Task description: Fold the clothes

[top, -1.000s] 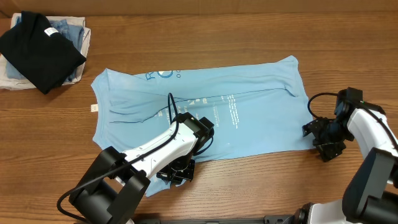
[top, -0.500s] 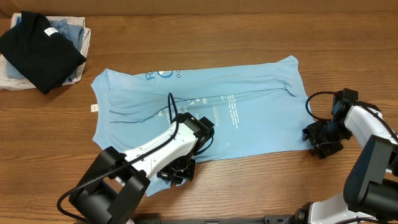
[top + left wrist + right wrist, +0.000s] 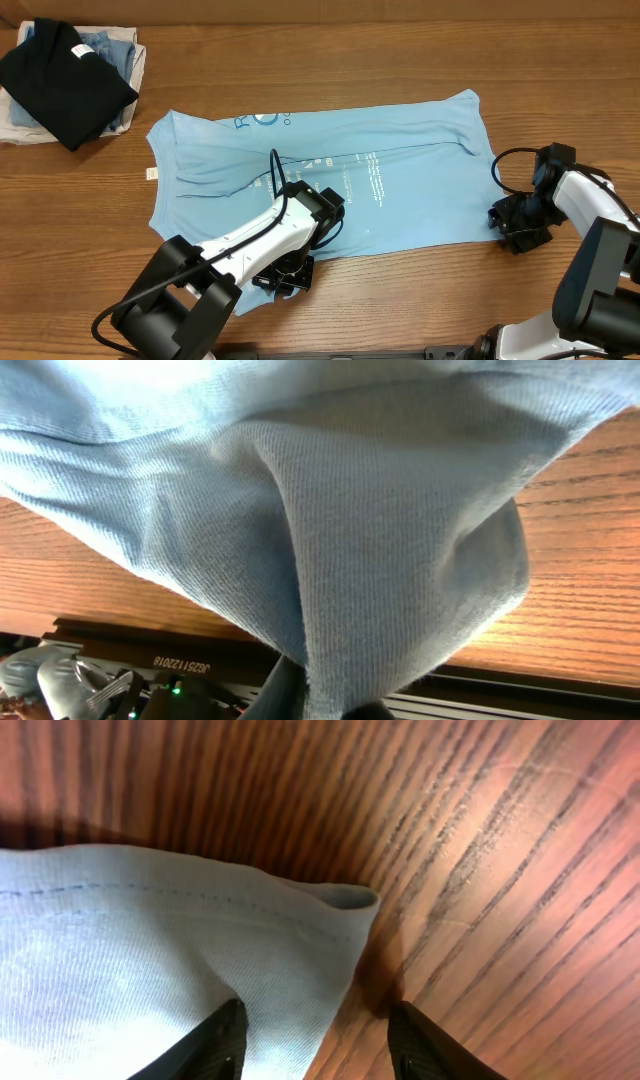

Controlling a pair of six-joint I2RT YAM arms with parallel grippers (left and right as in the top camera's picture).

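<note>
**Change.** Over the last second the right gripper (image 3: 514, 226) has shifted a short way inward across the brown wood-grain table (image 3: 400, 60). It now stands at the near right corner of the light sky-blue short-sleeved knit t-shirt with white lettering (image 3: 400, 190), and its jaws have narrowed on the way. The t-shirt itself has not moved; it lies spread flat. The left gripper (image 3: 283, 275) has held its place at the near hem.

**Meaning for the task.** Judged from this, the fold has not begun. The second hold point is being taken so that both near corners can be lifted together.

**Right gripper.** The jaws are partly open and straddle the hemmed corner. The cloth lies between the fingers (image 3: 215, 1040) and touches the left one, with a gap at the other. Nothing is gripped yet.

**Left gripper.** It is fully closed, with a bunch of t-shirt fabric pinched in it and draping just ahead of its camera.
</note>
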